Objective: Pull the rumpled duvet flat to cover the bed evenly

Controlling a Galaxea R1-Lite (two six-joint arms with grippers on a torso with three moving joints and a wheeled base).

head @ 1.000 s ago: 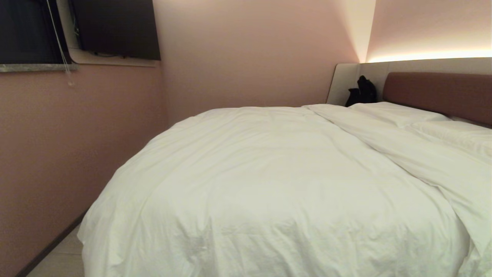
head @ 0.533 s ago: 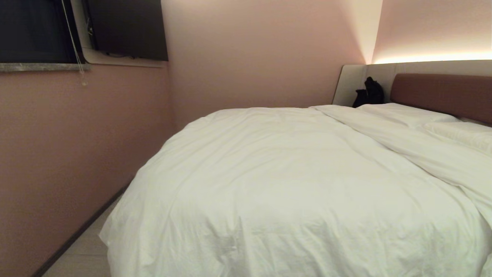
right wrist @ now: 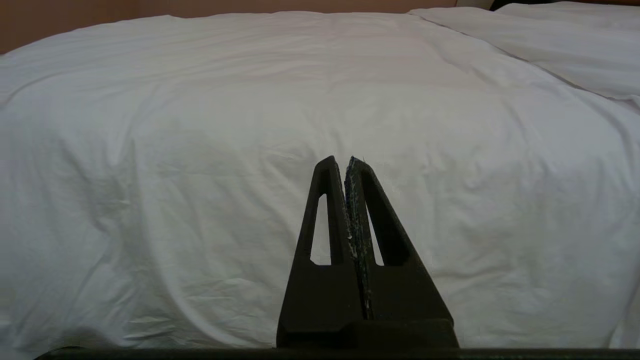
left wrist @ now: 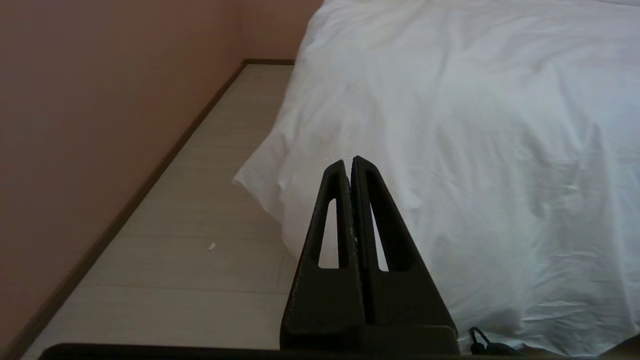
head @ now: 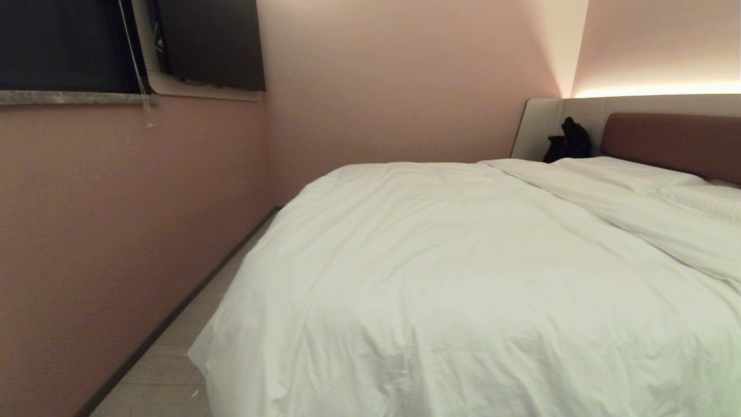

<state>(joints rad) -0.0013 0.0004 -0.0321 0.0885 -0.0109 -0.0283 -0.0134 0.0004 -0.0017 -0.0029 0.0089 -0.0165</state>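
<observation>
The duvet (head: 463, 278) is lying soft, puffy and likely light, so its hanging corner (left wrist: 260, 185) (lower left) looks graspable. Both the left end effector (left wrist: 350, 161) and right end effector (right wrist: 345, 161) are sitting fully closed, holding nothing.

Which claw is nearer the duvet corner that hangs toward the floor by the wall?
Left. The left claw, shut, is beside that hanging corner of the duvet. The right claw, shut, faces the duvet's broad middle, away from the wall.

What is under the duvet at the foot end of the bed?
Nothing shows: the duvet drapes over the foot end and its corner hangs toward the floor, hiding mattress and base. Only the pillows by the headboard lie uncovered.
</observation>
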